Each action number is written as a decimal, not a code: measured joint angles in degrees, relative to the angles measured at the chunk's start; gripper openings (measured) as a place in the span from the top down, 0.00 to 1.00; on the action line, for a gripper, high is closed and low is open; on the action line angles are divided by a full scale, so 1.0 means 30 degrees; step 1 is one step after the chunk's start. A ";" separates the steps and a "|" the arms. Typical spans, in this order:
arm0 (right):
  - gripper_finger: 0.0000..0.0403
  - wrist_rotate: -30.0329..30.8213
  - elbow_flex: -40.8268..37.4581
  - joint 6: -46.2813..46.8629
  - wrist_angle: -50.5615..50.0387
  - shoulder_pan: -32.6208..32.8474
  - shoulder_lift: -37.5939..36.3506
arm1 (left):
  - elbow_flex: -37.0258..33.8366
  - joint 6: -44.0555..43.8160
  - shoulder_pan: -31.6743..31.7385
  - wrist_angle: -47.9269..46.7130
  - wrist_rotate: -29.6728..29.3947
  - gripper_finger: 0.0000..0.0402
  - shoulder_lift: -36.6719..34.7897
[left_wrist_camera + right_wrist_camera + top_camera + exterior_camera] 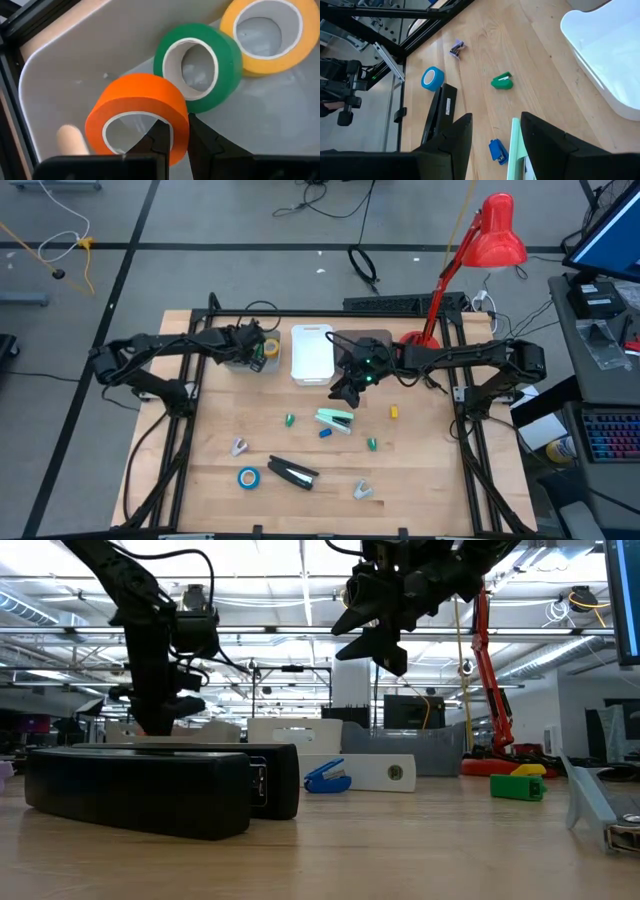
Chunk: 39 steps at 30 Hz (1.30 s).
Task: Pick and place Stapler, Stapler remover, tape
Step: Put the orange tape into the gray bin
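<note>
An orange tape roll (137, 107) sits in a grey tray (65, 70) at the table's back left, beside a green roll (197, 67) and a yellow roll (265, 32). My left gripper (177, 125) reaches down into that tray (235, 360) and is shut on the orange roll. A blue roll (248, 477) lies flat near the front left. Next to it lies a black stapler (292, 472), and a mint stapler (335, 418) lies mid-table. Two staple removers (239, 446) (362, 491) lie near the front. My right gripper (345, 388) hangs open above the mint stapler, holding nothing. My left gripper pinches the orange roll's wall (179, 137), one finger (157, 142) inside the hollow core and the other (202, 142) outside. The fingers slant down from above into the tray. The roll stands tilted; whether its lower edge rests on the tray floor cannot be told.
A white tray (312, 352) stands beside the grey one at the back. Small green (289, 420), blue (325, 433) and yellow (393, 412) bits lie scattered around the mint stapler. A red desk lamp (495, 235) stands at the back right corner.
</note>
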 joint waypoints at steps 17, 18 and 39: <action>0.60 0.0001 0.0000 -0.0051 0.0000 0.0001 0.0000 | 0.0000 -0.0110 0.0581 0.0159 0.0662 0.79 0.0000; 0.60 0.0007 0.0000 -0.0051 0.0000 0.0015 0.0000 | 0.0000 -0.0117 0.0581 0.0159 0.0707 0.79 0.0000; 0.60 0.0000 0.0000 0.0007 0.0000 0.0029 0.0000 | 0.1268 0.1024 0.1674 -0.0616 0.1084 0.78 -0.0058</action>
